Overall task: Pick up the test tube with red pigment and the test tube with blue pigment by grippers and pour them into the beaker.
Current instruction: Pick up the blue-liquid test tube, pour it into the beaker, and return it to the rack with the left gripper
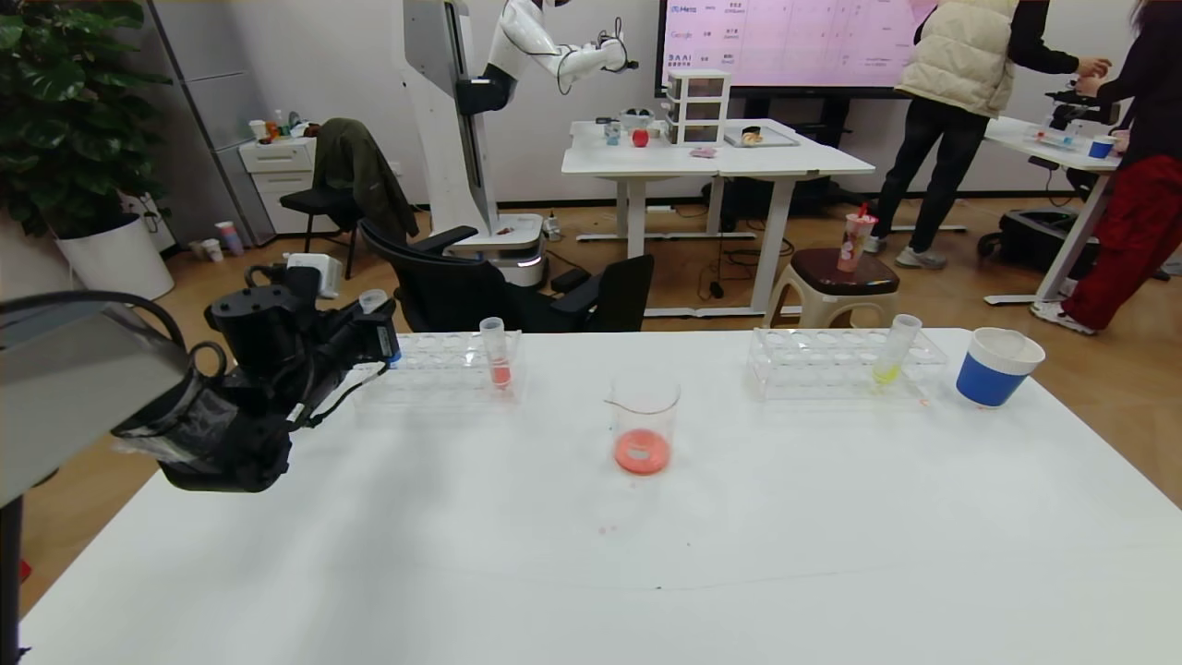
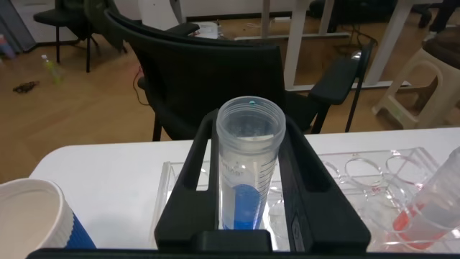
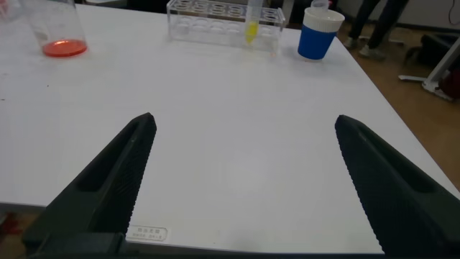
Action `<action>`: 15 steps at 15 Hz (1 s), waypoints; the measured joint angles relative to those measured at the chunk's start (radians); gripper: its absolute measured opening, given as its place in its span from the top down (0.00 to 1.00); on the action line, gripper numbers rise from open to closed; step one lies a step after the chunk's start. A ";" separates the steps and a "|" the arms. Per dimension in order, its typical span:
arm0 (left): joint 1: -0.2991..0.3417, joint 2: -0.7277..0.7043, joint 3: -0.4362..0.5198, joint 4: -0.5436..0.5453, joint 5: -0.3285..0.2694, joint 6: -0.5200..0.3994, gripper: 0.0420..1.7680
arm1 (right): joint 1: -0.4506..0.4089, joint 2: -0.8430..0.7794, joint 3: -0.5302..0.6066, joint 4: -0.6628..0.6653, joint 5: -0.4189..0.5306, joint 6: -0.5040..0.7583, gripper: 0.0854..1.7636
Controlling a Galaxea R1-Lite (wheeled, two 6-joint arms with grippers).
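Note:
My left gripper [image 1: 374, 325] is shut on the test tube with blue pigment [image 1: 372, 301] at the left end of the left rack [image 1: 443, 365]. In the left wrist view the tube [image 2: 248, 180] stands upright between the black fingers [image 2: 188, 180], blue liquid at its bottom; my left gripper [image 2: 249, 126] is closed on it. The beaker [image 1: 644, 425] stands mid-table with coral-red liquid in its bottom. A tube with reddish liquid [image 1: 498, 356] stands in the left rack; I cannot tell whether it is the deep-red one. My right gripper [image 3: 246, 121] is open and empty low over the table's front right, out of the head view.
A second clear rack [image 1: 845, 362] at the back right holds a tube with yellow-green liquid [image 1: 894, 351]. A blue-banded paper cup [image 1: 997, 368] stands to its right. Another such cup [image 2: 32, 223] stands beside the left gripper. Chairs and a stool stand behind the table.

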 joint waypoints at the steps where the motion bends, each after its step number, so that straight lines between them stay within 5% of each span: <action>1: -0.001 -0.035 -0.012 0.042 -0.001 0.000 0.73 | 0.000 0.000 0.000 0.000 0.000 0.000 0.02; 8: -0.052 -0.174 -0.052 0.124 -0.024 0.000 0.73 | 0.000 0.000 0.000 0.000 0.000 0.000 0.02; 15: -0.317 -0.225 -0.191 0.328 -0.069 0.016 0.73 | 0.000 0.000 0.000 0.000 0.000 0.000 0.02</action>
